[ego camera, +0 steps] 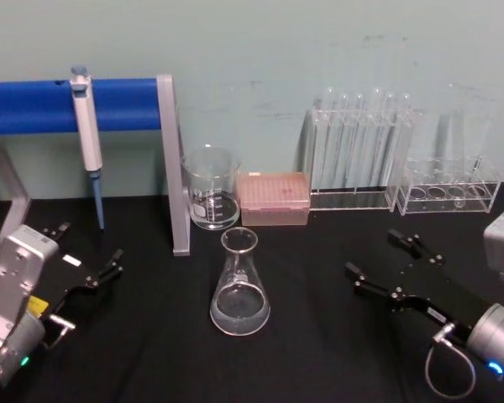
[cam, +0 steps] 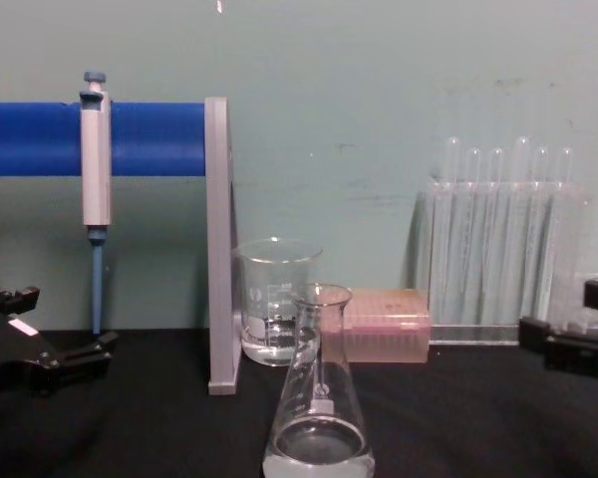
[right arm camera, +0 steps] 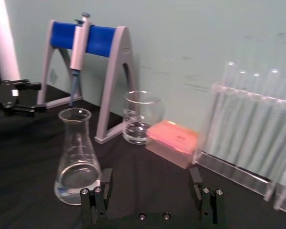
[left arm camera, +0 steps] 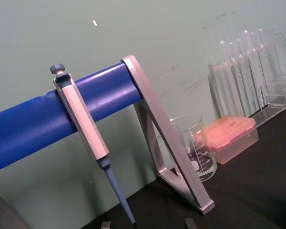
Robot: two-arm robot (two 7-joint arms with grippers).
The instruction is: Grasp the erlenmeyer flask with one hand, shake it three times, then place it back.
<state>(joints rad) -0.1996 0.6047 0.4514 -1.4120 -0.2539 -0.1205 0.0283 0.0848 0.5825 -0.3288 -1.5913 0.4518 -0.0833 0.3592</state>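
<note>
Your black two-jaw right claw [ego camera: 374,252] hung low over the right side of the worktop, its jaws wide apart and holding nothing, its fingers pointing toward the middle. Your black left claw [ego camera: 91,242] sat low on the left, its jaws also apart with nothing between them.

Under both lay the flat black worktop [ego camera: 319,344], backed by a plain pale green wall [ego camera: 277,50]. Along that wall stood a grey stand with a blue crossbar [ego camera: 126,105] carrying a grey-and-blue pipette [ego camera: 88,126]. Beside it were a cylindrical graduated glass beaker [ego camera: 212,191], a pink lidded box [ego camera: 273,199] and a clear rack of tall test tubes [ego camera: 361,155].

The clear glass conical erlenmeyer flask [ego camera: 239,290] stood upright on the worktop between the two claws, well apart from each and just in front of the beaker. It had a narrow neck with a flared rim and a wide round base holding a shallow layer of clear liquid. In the chest view you could see a small white label patch on its side.
</note>
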